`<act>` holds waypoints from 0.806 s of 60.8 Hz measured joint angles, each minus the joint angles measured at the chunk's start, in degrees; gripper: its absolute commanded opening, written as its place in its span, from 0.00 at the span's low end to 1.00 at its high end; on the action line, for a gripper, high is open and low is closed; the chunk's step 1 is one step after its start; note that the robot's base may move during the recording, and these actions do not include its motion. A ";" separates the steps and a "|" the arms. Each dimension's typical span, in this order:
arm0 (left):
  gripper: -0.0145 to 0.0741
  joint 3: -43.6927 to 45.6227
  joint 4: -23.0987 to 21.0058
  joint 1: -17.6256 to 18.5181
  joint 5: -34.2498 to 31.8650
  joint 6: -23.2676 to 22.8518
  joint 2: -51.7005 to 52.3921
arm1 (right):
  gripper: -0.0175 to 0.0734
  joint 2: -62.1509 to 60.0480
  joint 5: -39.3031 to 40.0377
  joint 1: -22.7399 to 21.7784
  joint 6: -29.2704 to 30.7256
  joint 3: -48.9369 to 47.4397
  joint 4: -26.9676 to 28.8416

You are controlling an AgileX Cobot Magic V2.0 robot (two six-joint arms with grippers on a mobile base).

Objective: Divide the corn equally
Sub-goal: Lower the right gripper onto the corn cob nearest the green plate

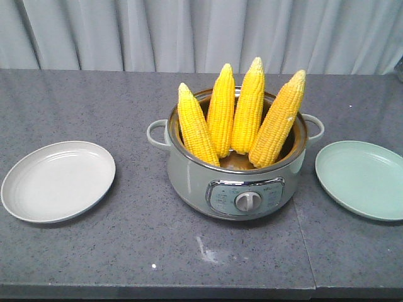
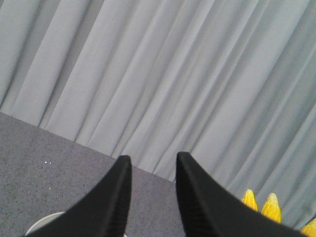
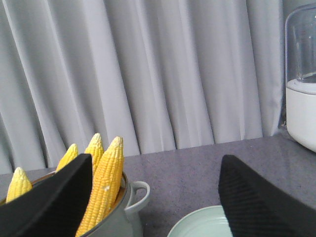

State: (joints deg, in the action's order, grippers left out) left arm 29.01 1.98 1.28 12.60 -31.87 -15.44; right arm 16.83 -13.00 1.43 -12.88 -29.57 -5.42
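Several yellow corn cobs stand upright, tips up, in a grey-green cooker pot at the table's middle. A pale grey plate lies to its left and a mint-green plate to its right; both are bare. Neither gripper shows in the front view. My left gripper is open with nothing between its fingers, and corn tips peek in at its lower right. My right gripper is wide open above the green plate, with the corn and the pot handle at its left.
A grey curtain hangs behind the dark speckled table. A white appliance with a clear top stands at the far right of the table. The cooker has a dial panel on its front.
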 measured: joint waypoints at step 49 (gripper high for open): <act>0.67 21.92 -44.92 0.00 10.50 56.83 -32.22 | 0.81 32.24 -13.35 0.00 18.40 -25.65 14.78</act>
State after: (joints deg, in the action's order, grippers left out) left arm 50.93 -42.94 1.28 23.10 24.96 -47.67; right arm 49.07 -26.35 1.43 5.52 -55.23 9.36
